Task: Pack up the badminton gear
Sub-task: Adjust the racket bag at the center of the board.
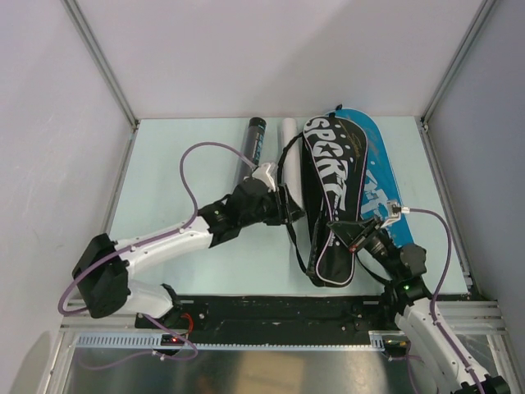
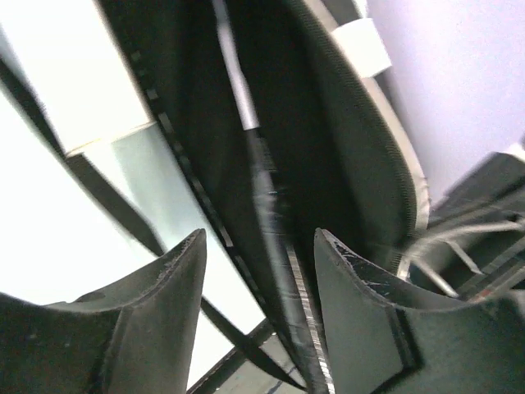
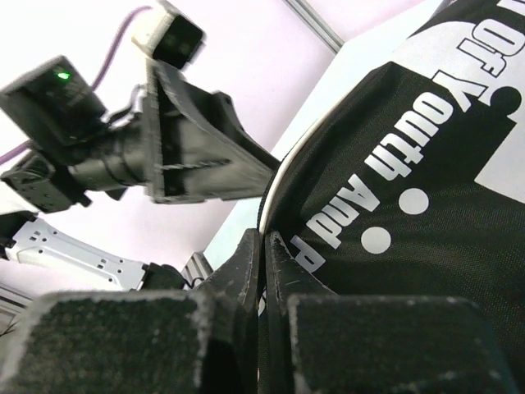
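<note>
The black bag (image 1: 328,176) lies mid-table (image 1: 164,172), the black tube (image 1: 254,141) by the far edge to its left. The left claw (image 1: 284,205) gapes released at the bag's mouth, the zipper edge (image 2: 244,103) inside; the right claw (image 1: 355,240) pinches its rim

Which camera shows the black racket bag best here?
Top external: the racket bag lies on the table in full outline, lettering readable. Left wrist shows only its dark opening edge between the open jaws of the left gripper; right wrist only printed fabric, its rim pinched in the right gripper.
</note>
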`<state>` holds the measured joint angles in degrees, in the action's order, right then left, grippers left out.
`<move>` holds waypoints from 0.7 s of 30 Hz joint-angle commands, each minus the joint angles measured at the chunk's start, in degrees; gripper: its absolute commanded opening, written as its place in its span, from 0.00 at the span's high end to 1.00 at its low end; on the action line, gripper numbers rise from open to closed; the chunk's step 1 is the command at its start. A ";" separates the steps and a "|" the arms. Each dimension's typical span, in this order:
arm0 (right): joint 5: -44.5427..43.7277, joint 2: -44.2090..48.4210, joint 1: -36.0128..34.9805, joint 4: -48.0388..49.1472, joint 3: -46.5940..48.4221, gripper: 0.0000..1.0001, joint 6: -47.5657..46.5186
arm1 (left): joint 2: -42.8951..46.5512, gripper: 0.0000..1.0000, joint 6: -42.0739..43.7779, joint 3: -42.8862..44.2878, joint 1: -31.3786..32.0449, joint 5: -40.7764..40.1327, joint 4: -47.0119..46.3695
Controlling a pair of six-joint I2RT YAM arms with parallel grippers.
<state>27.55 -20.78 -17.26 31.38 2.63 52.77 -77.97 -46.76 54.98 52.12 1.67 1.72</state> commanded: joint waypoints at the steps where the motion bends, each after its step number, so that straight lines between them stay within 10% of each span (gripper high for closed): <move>1: 1.74 3.38 0.40 4.24 1.88 1.00 1.64 | -1.71 0.43 -3.77 -1.93 -1.06 -4.31 2.09; 21: 2.62 6.51 0.65 0.12 2.82 1.00 3.04 | -20.08 0.40 -19.58 -7.56 -0.13 2.79 -28.32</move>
<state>29.41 -15.22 -16.75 27.51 2.63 55.00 -95.90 -63.31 46.13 51.53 3.62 -18.39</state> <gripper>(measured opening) 0.020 0.600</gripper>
